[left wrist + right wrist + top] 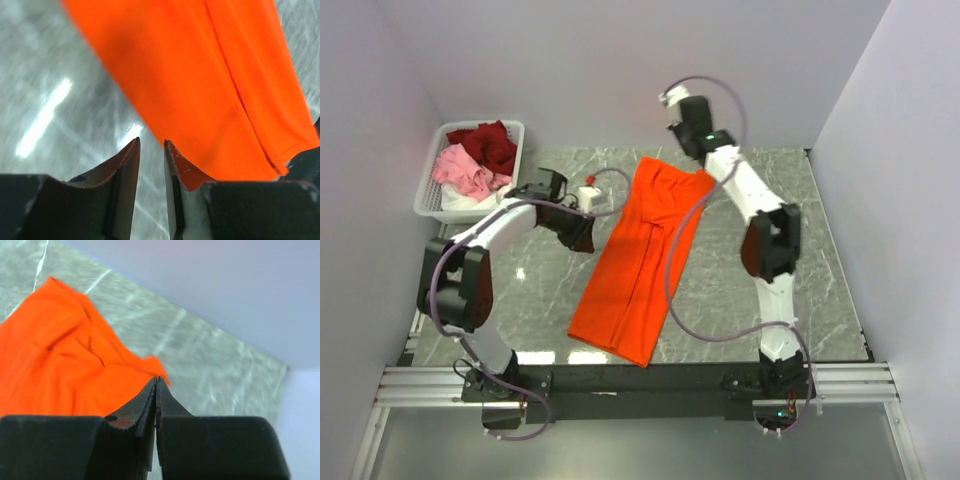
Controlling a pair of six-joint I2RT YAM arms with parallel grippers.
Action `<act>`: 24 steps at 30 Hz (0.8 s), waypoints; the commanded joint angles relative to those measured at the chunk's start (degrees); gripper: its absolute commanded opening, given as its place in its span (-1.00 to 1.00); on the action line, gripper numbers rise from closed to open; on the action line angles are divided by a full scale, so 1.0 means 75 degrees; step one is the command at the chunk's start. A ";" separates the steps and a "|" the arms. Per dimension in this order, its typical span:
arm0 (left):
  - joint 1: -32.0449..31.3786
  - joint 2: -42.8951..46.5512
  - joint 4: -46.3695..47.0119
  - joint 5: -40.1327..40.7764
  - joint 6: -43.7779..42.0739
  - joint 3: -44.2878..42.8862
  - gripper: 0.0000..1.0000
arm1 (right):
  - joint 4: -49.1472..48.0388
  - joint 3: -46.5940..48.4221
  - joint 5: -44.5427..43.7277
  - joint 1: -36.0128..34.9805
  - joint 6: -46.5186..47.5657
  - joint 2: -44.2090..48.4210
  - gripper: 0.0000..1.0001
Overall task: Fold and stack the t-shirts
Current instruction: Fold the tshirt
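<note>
at upper left, bunched t-shirts (492, 145), dark red, pink and white, are lying in the basket (432, 192). the left gripper (151, 145) is hovering left of centre, jaws slightly spread, empty. the orange t-shirt (640, 260) is lying at centre as a long slanted strip, its top crumpled. the right gripper (156, 381) is moving with its jaws shut well above the shirt's upper-right corner; whether cloth is caught is hard to make out.

Left wrist view: shirt (200, 90) cut off top and right, table (55, 105) blurred. Right wrist view: shirt tip hidden behind right fingers (142, 405), pinch unclear. Basket (428, 185): white cloth (467, 201) mostly buried.
</note>
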State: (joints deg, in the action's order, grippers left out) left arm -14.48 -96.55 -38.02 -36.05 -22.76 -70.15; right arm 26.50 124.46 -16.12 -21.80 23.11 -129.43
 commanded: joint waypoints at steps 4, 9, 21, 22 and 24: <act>-0.1791 -0.0204 -0.0145 0.0142 -0.2129 -0.0303 -0.40 | 0.2475 -0.0962 0.2123 0.1066 -0.1663 0.1132 -0.94; -0.3106 -0.1070 -0.0438 0.0284 -0.2391 -0.1249 -0.42 | 0.3134 -0.1956 0.3647 0.1734 -0.1781 0.1658 -0.97; -0.4619 -0.3179 -0.0907 0.1069 -0.2227 -0.2364 -0.51 | 0.3978 -0.2135 0.4739 0.2508 -0.1559 0.2186 -0.99; -0.4724 -0.3320 -0.0861 0.1034 -0.2157 -0.2470 -0.51 | 0.4013 -0.2100 0.4786 0.2520 -0.1512 0.2175 -0.99; -0.4830 -0.3789 -0.0767 0.0964 -0.2028 -0.2843 -0.53 | 0.4130 -0.1960 0.4868 0.2590 -0.1512 0.2151 -0.99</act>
State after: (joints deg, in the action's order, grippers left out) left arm -49.01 -120.36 -44.51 -30.02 -38.15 -88.14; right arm 55.35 107.00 17.50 -2.96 10.98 -116.01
